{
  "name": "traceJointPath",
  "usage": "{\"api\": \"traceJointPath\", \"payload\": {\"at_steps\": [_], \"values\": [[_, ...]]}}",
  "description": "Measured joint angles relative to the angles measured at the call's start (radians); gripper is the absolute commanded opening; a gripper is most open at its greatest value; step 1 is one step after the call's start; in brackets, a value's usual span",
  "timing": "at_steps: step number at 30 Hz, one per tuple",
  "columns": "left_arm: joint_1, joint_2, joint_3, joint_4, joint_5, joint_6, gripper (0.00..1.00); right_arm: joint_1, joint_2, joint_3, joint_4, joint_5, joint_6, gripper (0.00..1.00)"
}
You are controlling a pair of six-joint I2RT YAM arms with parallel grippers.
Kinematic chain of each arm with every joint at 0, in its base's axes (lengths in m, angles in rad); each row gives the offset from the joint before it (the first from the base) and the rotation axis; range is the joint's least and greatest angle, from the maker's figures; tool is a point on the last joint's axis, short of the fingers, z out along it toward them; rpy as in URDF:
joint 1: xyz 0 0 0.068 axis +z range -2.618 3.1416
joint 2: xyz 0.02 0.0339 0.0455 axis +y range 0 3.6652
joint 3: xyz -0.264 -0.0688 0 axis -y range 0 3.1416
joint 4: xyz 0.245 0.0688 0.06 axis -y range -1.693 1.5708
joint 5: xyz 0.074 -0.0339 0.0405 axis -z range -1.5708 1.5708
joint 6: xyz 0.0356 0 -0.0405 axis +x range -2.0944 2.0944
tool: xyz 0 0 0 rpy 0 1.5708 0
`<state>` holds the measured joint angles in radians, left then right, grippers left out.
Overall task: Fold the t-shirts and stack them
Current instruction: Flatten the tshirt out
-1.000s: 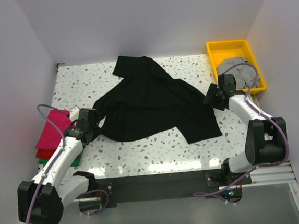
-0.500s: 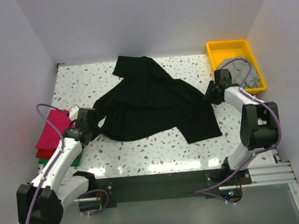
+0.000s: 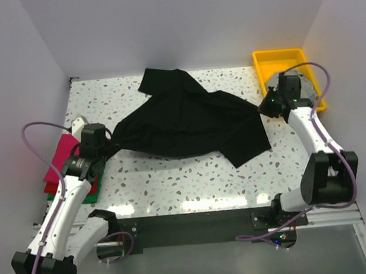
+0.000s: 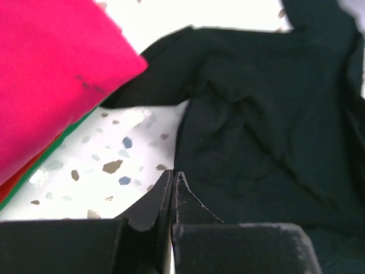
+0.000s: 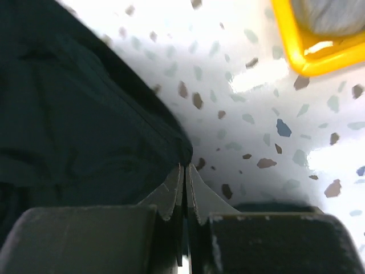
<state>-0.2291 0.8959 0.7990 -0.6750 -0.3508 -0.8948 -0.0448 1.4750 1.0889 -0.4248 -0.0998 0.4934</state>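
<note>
Pinching opposite edges of the rumpled black soft cloth t-shirt [image 3: 188, 120] lying across the middle of the speckled white table [image 3: 174, 184], the left gripper [image 4: 172, 176] and right gripper [image 5: 185, 169], both pressed together on cloth, appear to be spreading it flat, which next calls for an even outward pull before folding.

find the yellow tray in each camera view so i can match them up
Top external: the yellow tray sits at the upper right of the picture.
Left wrist: not in it.
Right wrist: only one corner of the tray shows, at the upper right.
Shared landmark: the black t-shirt shows in all three views, in the middle from above, on the right for the left wrist, and on the left for the right wrist.
</note>
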Motion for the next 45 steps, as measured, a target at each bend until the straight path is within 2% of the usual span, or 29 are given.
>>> {"api": "traceJointPath", "payload": {"at_steps": [7,12,18,21,28,33,38,41,45], "values": [[0.0,-0.049,0.222,-0.098,-0.034,0.001,0.0,-0.121,-0.277,0.188,-0.127,-0.105,0.066,0.0],[0.0,-0.063,0.458,-0.154,-0.055,0.001,0.0,-0.159,-0.391,0.392,-0.221,-0.131,0.129,0.0],[0.0,-0.06,0.682,-0.217,-0.089,0.017,0.0,-0.159,-0.417,0.647,-0.335,-0.154,0.171,0.0],[0.0,-0.045,0.769,-0.233,-0.111,0.03,0.0,-0.159,-0.422,0.721,-0.365,-0.153,0.185,0.0],[0.0,0.051,0.853,-0.189,-0.14,0.07,0.0,-0.159,-0.419,0.719,-0.323,-0.167,0.245,0.0],[0.002,0.217,0.853,-0.078,-0.141,0.1,0.0,-0.159,-0.336,0.605,-0.137,-0.222,0.32,0.0],[0.059,0.453,0.903,0.061,-0.108,0.131,0.0,-0.159,-0.109,0.582,0.092,-0.28,0.414,0.0],[0.161,0.616,0.997,0.138,-0.014,0.128,0.0,-0.159,0.06,0.667,0.155,-0.298,0.462,0.0],[0.261,0.809,1.204,0.217,0.088,0.129,0.0,-0.158,0.26,0.898,0.209,-0.319,0.515,0.0]]}}
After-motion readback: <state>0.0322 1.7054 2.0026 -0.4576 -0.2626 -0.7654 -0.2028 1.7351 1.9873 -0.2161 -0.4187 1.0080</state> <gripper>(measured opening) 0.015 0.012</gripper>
